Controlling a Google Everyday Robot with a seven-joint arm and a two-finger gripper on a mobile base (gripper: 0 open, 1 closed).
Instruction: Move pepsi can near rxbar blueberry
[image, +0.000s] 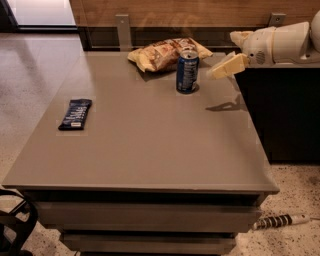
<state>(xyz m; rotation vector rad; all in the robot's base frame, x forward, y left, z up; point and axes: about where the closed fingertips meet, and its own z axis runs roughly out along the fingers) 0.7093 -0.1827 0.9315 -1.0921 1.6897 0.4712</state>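
1. Camera view: the pepsi can (187, 71) stands upright toward the far edge of the desk (150, 150), just in front of a yellow-brown chip bag (159, 54), close to it or touching it.
2. The rxbar blueberry (75, 114) lies flat near the desk's left edge, well apart from the can, with open desk surface between them.
3. The pincer (226, 66) hangs in the air just to the right of the can, at about the height of its upper half, pointing toward it. It is not touching the can, and it is fully open.
4. Done so far, as I judge it: only the approach. Nothing is grasped and the can sits where the bag is, not by the bar.
5. Left to do: close in on the can, take hold of it, carry it across the desk to the left and toward the near side, and set it upright beside the bar.
6. Overall the task looks to be in its opening stage.
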